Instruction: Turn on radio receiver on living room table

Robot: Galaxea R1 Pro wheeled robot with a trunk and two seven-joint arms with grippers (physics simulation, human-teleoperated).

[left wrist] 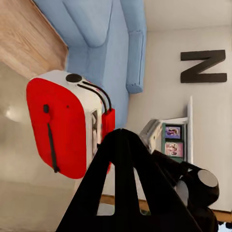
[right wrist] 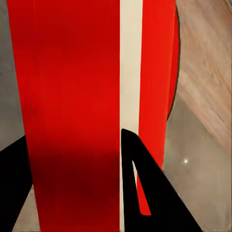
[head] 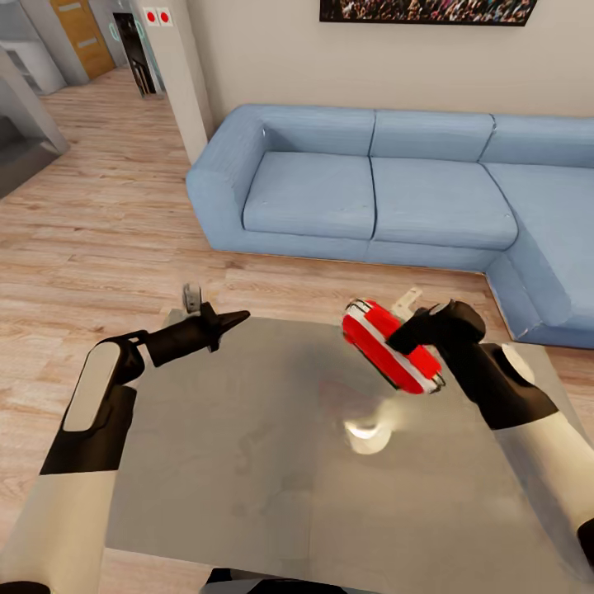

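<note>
We see the radio receiver tilted above the surface, long axis slanting away-left | right gripper clamped on it | left gripper closed, well apart leftward.

A glossy, plastic-looking red shell is shown on the radio, with smooth white stripes. A polished grey-beige top is seen on the table, where a bright light is mirrored. Matt blue cloth covers the sofa at 12 o'clock. The floor is laid in light wood planks with visible grain.
</note>
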